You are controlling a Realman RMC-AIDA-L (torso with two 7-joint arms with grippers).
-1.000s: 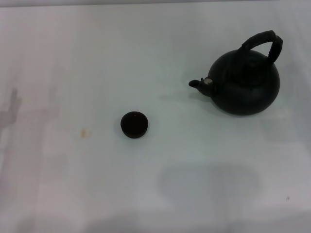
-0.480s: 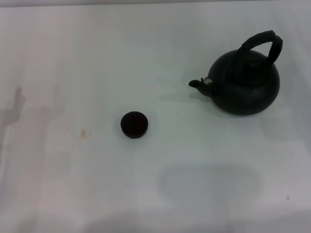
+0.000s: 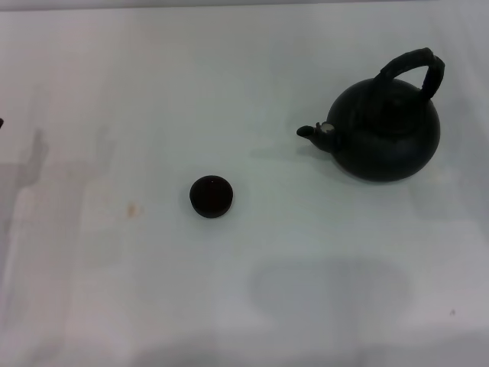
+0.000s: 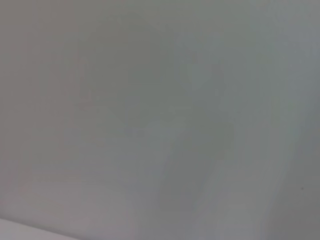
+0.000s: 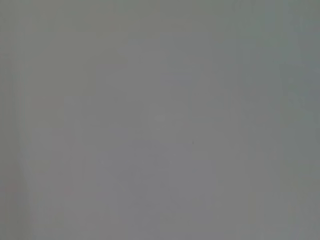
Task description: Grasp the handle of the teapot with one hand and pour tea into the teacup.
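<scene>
The round matte black teapot (image 3: 388, 134) stands upright on the white table at the right, its short spout (image 3: 315, 131), with a silvery spot near its base, pointing left. Its dark arched handle (image 3: 416, 65) curves over the top. The tiny dark teacup (image 3: 211, 196) stands upright left of and nearer than the teapot, well apart from it. A small dark sliver shows at the far left edge of the head view (image 3: 1, 121); I cannot tell what it is. Neither gripper shows in any view. Both wrist views show mostly a plain grey backdrop.
The white table (image 3: 244, 306) has a small tan stain (image 3: 133, 208) left of the teacup and a tiny dark speck (image 3: 452, 312) at the near right. Soft grey shadows lie at the left edge and near the front.
The shadow at the left edge has shifted farther up and a dark sliver has appeared at the left edge. Teapot and teacup have not moved.
</scene>
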